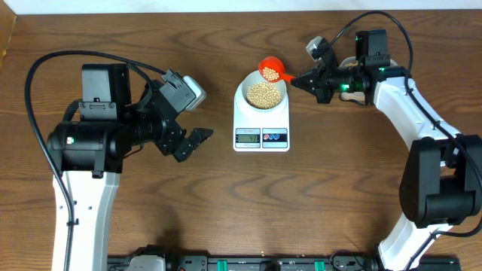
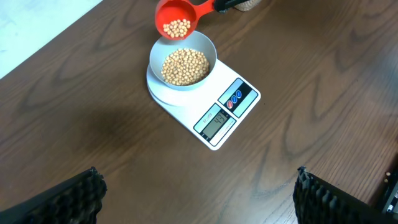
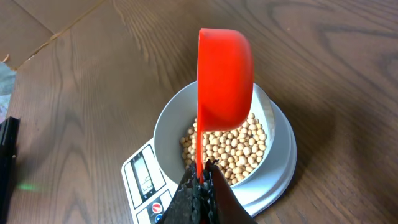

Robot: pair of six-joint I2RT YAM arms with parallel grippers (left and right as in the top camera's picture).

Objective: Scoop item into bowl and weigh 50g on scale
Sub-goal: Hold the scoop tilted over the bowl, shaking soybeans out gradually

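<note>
- the right gripper [image 3: 202, 193] has its jaws shut tight on the handle of the red scoop [image 1: 269, 71]. the scoop's cup hangs over the far rim of the bowl [image 2: 208, 46], which sits on the scale [image 1: 261, 137].
- the left gripper [image 2: 198, 177] has its jaws spread wide and holds nothing. it hovers over the tabletop well to the left of the scale.
- the beans [image 1: 263, 94] lie in a heap in the bowl, and a small clutch more sits in the tilted scoop.
- the step looks like topping up toward the target weight. the wrist should roll only a little at a time so a few beans drop, then wait for the display to settle.
- the scoop's lip should stay inside the bowl's rim without touching it. any contact would likely press on the scale and falsify the reading.
- the scoop's long axis runs nearly level from the jaws, right of the scale, to the cup above it. the cup's mouth is rolled to the near side and down toward the bowl.
- the scale's display faces its near edge, and the digits read about 43.
</note>
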